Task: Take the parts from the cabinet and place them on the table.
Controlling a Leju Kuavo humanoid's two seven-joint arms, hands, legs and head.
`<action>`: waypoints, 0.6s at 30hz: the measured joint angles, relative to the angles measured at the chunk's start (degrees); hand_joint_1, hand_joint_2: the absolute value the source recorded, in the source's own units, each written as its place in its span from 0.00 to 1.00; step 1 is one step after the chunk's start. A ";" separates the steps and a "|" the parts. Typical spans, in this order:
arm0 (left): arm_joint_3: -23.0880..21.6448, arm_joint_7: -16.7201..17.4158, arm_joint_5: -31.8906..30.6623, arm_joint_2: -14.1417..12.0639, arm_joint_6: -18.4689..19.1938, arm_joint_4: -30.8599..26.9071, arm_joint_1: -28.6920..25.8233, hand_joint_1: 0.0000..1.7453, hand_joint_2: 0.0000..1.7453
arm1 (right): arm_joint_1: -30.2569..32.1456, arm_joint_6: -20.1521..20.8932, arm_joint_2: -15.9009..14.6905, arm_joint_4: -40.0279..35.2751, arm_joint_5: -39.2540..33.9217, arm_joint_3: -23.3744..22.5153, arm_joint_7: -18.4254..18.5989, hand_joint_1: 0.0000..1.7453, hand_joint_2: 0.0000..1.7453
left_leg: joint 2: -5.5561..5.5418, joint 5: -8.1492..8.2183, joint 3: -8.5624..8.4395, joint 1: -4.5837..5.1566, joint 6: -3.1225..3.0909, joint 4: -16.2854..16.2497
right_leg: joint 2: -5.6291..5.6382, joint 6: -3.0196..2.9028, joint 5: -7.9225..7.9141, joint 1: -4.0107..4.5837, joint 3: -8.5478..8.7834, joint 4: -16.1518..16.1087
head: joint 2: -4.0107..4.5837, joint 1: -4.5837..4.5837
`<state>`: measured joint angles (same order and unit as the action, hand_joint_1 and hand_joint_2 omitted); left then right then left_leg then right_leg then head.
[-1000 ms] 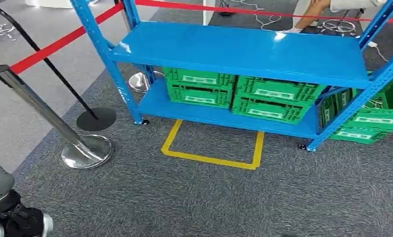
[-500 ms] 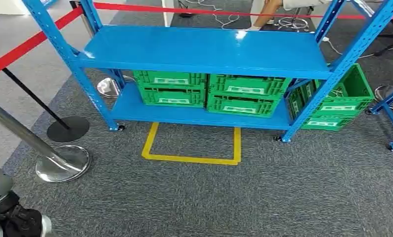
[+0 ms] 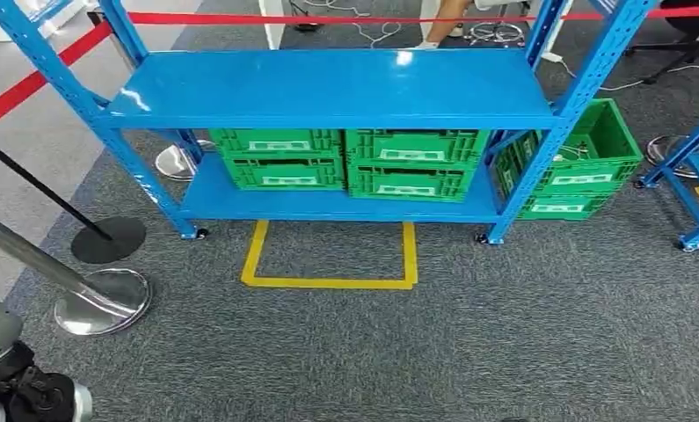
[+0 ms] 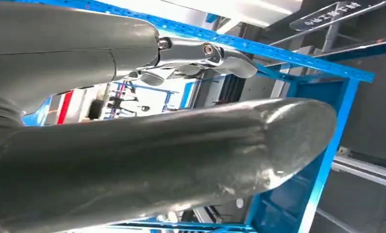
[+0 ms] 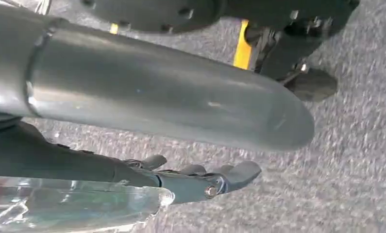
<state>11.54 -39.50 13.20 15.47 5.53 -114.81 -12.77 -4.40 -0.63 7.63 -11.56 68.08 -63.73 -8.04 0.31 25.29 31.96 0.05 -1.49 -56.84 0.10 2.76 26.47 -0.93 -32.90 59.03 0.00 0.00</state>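
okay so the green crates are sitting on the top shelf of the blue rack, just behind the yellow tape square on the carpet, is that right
Not quite. The head view shows the green crates on the bottom shelf of the blue rack, under a bare top shelf. The rest holds: they sit just behind the yellow tape square on the carpet.

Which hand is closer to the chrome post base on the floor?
Left. The left hand hangs low beside the chrome post base; the right hand hangs over grey carpet, likely at the robot's other side.
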 joint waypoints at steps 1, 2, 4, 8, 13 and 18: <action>0.02 0.00 -0.02 -0.02 0.00 0.00 0.01 0.00 0.00 | -0.03 -0.15 0.00 0.00 0.00 0.02 0.00 0.00 0.00 | 0.01 -0.05 -0.06 -0.02 0.08 0.17 | 0.06 -0.18 -0.02 0.11 -0.02 0.00 | 0.00 0.02; 0.02 0.00 0.00 0.00 0.00 0.00 0.01 0.00 0.00 | -0.05 -0.15 0.00 0.00 0.00 0.04 0.00 0.00 0.00 | 0.02 -0.10 -0.09 -0.06 0.16 0.28 | 0.06 -0.47 0.01 0.21 -0.03 0.01 | 0.00 0.00; 0.02 0.00 -0.02 0.02 0.00 0.00 0.01 0.00 0.00 | -0.05 -0.15 0.00 0.00 0.00 0.07 0.00 0.00 0.00 | 0.02 -0.27 -0.12 -0.14 0.63 0.48 | 0.03 -0.67 0.05 0.31 -0.07 0.05 | 0.00 -0.02; 0.02 0.00 -0.15 0.04 -0.07 0.00 -0.01 0.00 0.00 | -0.04 -0.13 0.00 0.00 -0.02 0.09 0.15 0.00 0.00 | 0.02 -0.40 -0.09 -0.38 3.00 0.82 | -0.06 -1.01 -0.03 0.43 -0.26 0.10 | 0.00 -0.04; 0.07 0.00 -0.17 0.00 -1.77 0.02 -0.07 0.00 0.00 | -0.04 -0.11 0.00 0.00 -0.24 0.09 0.15 0.00 0.00 | 0.02 -0.43 -0.06 -0.33 3.07 0.80 | -0.05 -1.12 -0.18 0.36 -0.22 0.04 | 0.00 -0.04; 0.11 0.00 -0.20 -0.02 -2.10 0.02 -0.11 0.00 0.00 | -0.03 -0.09 0.00 0.00 -0.37 0.11 0.15 0.00 0.00 | 0.02 -0.47 -0.03 -0.17 3.00 0.78 | -0.03 -0.96 -0.34 0.21 -0.18 -0.11 | 0.00 -0.04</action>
<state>11.65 -39.50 13.01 15.45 3.43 -114.79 -12.88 -4.43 -0.72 7.63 -11.56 67.71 -63.63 -7.89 0.33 24.82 31.93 -0.12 1.52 -56.06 0.07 1.81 26.13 -0.73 -33.09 58.92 0.00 -0.04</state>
